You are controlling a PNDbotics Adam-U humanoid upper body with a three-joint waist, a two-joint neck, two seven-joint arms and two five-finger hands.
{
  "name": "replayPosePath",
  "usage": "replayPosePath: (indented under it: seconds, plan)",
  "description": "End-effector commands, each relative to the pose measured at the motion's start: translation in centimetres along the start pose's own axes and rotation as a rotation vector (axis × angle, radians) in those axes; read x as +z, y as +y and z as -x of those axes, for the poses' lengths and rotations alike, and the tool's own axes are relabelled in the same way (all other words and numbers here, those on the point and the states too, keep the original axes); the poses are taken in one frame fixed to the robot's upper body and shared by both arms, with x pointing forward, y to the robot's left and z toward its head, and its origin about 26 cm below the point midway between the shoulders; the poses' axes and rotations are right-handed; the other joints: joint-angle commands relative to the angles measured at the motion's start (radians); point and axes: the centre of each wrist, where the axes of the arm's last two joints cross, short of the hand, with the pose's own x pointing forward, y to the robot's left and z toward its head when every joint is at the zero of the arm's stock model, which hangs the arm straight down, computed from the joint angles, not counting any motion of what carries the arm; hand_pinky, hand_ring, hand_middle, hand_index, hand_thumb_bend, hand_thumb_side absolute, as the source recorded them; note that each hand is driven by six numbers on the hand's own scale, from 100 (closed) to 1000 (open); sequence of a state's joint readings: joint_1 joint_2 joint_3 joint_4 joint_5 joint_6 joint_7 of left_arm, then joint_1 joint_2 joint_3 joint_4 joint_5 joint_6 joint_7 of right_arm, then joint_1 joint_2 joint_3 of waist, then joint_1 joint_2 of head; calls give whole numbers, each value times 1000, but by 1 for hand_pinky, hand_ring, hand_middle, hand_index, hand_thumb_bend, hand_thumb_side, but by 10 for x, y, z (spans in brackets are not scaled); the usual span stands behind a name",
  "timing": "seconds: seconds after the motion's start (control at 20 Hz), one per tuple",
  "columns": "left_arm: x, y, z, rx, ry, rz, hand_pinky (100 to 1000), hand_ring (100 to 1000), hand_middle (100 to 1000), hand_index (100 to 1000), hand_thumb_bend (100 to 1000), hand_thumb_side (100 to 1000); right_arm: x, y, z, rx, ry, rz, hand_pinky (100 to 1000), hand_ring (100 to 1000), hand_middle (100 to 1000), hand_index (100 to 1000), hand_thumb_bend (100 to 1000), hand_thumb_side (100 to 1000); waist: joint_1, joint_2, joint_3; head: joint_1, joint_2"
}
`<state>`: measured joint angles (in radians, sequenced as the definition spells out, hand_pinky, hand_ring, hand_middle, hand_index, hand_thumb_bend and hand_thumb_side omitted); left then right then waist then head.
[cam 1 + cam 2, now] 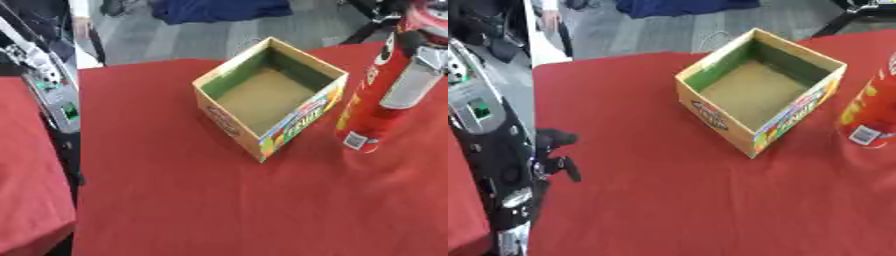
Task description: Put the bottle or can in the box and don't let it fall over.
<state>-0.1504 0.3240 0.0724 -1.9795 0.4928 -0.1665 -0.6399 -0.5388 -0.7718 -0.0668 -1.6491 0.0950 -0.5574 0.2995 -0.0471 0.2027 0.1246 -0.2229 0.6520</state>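
Meanwhile, at the frame's right, the right hand [418, 75] curls around the tall red can [372, 112], just right of the open box [262, 132] on the red counter [219, 200].

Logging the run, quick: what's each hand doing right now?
Left hand: at the table's left edge, fingers open, holding nothing.
Right hand: closed on the red chip can, holding it in the air beside the box.

Lab-like room – red-clothed table [219, 200]; grey floor [175, 35] beyond.
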Motion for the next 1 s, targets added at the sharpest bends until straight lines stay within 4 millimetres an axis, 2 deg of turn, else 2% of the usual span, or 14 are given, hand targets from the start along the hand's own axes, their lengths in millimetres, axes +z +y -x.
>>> replayPosePath:
  seconds: [0.05,0.45,1.0]
  plan:
    - [-3,3,-8,-24,-10,12,520,833,732,778,100,650,-8,-29,-9,38,-31,1,100,163,145,166,100,100,-1,-24,2,-3,2]
    - [-3,4,-9,-26,-4,17,521,832,730,776,100,649,-27,-62,-21,-9,-93,55,100,165,148,168,100,100,-14,-32,12,-8,6]
    - [-6,5,-10,-28,-10,40,521,831,729,775,100,648,-55,-89,-32,-129,-174,172,100,168,153,171,100,100,-27,-28,38,-34,5]
